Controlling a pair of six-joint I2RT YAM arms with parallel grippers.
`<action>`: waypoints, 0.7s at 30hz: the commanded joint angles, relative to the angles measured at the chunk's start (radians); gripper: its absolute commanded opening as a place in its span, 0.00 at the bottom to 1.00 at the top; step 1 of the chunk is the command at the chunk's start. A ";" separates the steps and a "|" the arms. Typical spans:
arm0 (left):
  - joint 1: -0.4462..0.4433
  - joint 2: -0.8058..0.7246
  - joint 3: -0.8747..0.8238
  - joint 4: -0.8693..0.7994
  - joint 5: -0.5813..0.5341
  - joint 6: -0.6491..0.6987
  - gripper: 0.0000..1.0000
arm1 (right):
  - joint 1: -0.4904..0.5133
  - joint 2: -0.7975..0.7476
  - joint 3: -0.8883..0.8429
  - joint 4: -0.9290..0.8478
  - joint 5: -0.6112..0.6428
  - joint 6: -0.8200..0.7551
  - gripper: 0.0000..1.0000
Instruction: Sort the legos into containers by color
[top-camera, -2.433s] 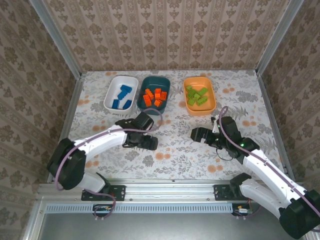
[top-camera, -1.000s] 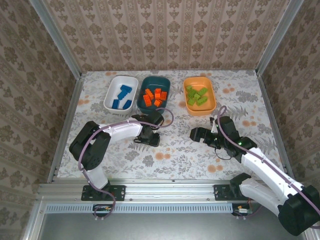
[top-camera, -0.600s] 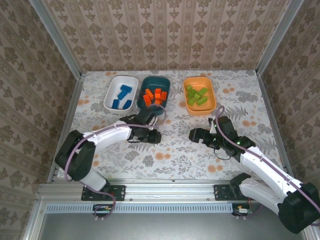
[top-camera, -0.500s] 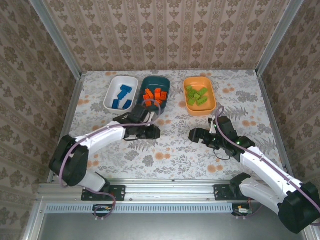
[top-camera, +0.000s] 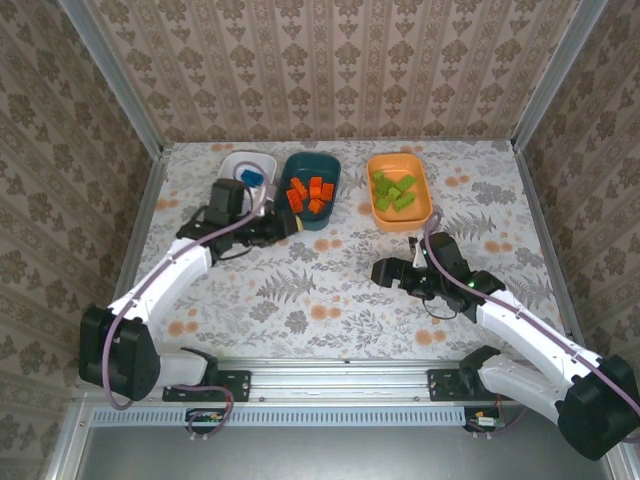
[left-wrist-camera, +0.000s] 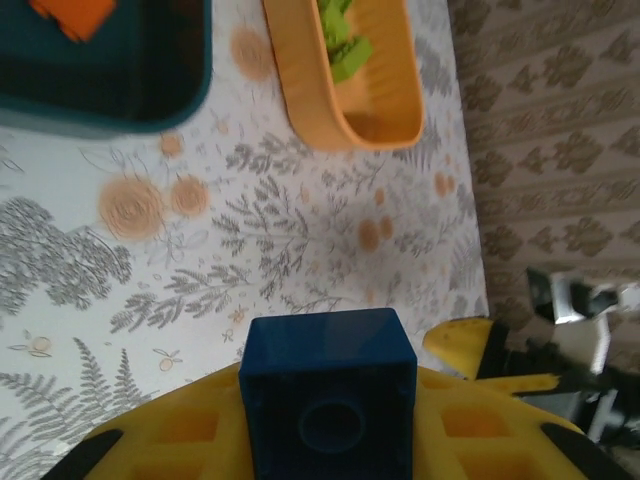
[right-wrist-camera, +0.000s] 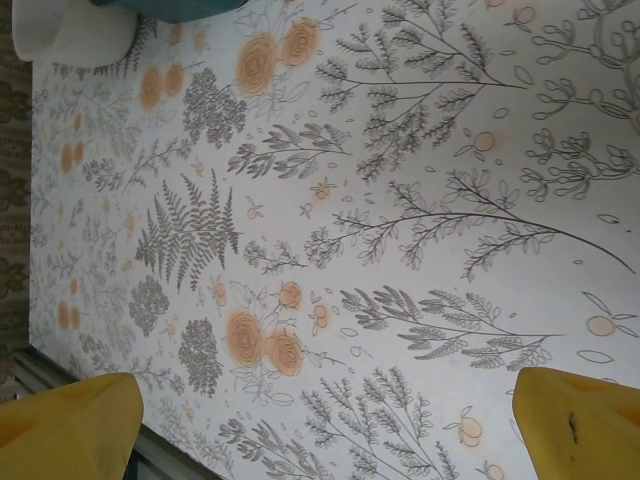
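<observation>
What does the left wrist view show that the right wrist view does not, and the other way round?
Left wrist view: a blue brick clamped between the left fingers, and the orange bin with green bricks. Right wrist view: the right fingers wide apart and empty, and a corner of the white bin. Both: the dark teal bin and the floral table cover.

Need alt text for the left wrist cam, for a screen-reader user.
A blue lego sits at the bottom centre, gripped in the left gripper's yellow jaws over a floral table. Beyond it, at the top, are a corner of a teal bin holding orange legos and an orange bin holding green legos.
</observation>
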 joint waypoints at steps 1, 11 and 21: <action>0.074 0.011 0.121 -0.096 0.094 0.059 0.30 | 0.013 0.002 0.042 0.041 -0.039 0.024 0.96; 0.234 0.242 0.512 -0.241 0.135 0.151 0.30 | 0.029 0.018 0.064 0.038 -0.053 0.027 0.97; 0.267 0.549 0.991 -0.546 -0.069 0.290 0.30 | 0.053 0.037 0.055 0.054 -0.049 0.041 0.97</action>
